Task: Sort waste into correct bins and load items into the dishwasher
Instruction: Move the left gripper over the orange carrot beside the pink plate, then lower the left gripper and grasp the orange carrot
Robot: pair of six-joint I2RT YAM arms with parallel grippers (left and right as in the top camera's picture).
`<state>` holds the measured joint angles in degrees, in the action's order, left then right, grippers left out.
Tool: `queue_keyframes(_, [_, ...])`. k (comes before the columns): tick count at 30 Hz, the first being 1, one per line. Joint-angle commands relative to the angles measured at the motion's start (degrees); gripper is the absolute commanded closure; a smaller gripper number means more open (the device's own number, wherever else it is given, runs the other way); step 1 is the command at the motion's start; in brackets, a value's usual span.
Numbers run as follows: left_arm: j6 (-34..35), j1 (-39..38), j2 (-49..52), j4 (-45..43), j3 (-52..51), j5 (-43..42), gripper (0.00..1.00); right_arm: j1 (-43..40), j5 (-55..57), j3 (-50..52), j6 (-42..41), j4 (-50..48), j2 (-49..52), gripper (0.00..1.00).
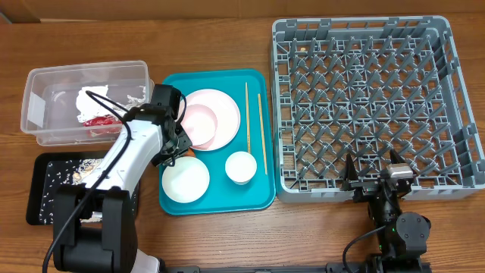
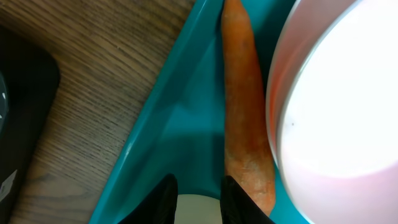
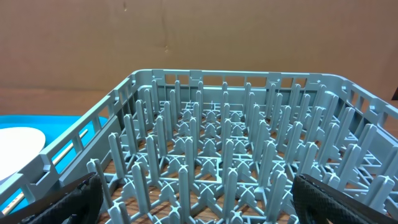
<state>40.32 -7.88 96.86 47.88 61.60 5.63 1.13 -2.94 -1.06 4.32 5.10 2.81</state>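
We see our left end effector (image 2: 199,183) narrowly parted beside the carrot (image 2: 244,112), gripping nothing; right end effector (image 3: 196,190) wide open, empty.

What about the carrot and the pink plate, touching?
Cannot tell. Left wrist view: the carrot lies along the pink plate with no visible gap, but its rim may just overhang.

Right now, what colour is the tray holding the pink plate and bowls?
The tray is teal, a blue-green; the overhead view shows it best.
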Motion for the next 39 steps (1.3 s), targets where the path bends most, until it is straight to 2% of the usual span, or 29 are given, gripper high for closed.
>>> queue_keyframes(1, [-0.5,-0.1,-0.6,-0.9,-2.0,0.7,0.74,0.0,0.1,0.6,0.6,-0.5,-0.2,0.0])
queue_keyframes(3, [-0.5,0.0,-0.6,-2.0,-2.8,0.2,0.77,0.0,0.1,0.6,0.6,-0.5,-0.2,0.0])
queue_keyframes(6, [-0.5,0.0,-0.6,-4.3,-4.0,-2.6,0.76,0.0,0.1,0.6,0.6,-0.5,-0.2,0.0])
queue_keyframes(10, [-0.6,0.0,-0.6,-4.9,-4.3,-4.7,0.69,0.0,0.1,0.6,0.6,-0.5,-0.2,0.0])
queue_keyframes(14, [-3.7,0.0,-0.6,-4.5,-4.2,-6.8,0.6,0.0,0.1,0.6,0.6,-0.5,-0.2,0.0])
queue_keyframes(17, [-4.8,0.0,-0.6,-3.1,-3.6,-6.7,0.59,0.0,0.1,0.6,0.6,-0.5,-0.2,0.0])
queue_keyframes(39, [-6.1,0.0,-0.7,-6.3,-2.9,-8.6,0.62,0.0,0.1,0.6,0.6,-0.5,-0.2,0.0])
